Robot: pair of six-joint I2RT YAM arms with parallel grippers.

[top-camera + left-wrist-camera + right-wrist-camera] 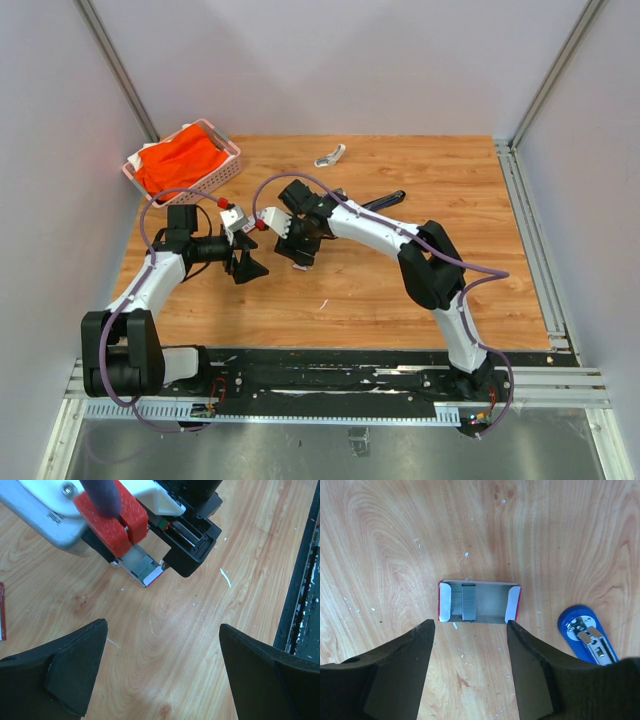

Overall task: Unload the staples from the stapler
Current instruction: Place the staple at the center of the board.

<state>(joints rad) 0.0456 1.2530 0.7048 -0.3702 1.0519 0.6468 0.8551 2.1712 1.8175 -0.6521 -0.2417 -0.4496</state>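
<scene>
**Hidden, cropped and unclear**

In the right wrist view the stapler (581,630) shows only its blue end. The rest is lost behind a finger of the right pincer (470,624) and the lower edge. From above, only its black top arm shows past the right arm (430,260). Seen from the left wrist, the small box (152,577) is half covered by that pincer, the purple cable (102,495) is a blur, and a red-edged item (1,611) is cut by the left edge. From above, a pale object (330,155) is too small to name, and an orange cloth (185,160) hides the inside of the basket (230,170).
</scene>
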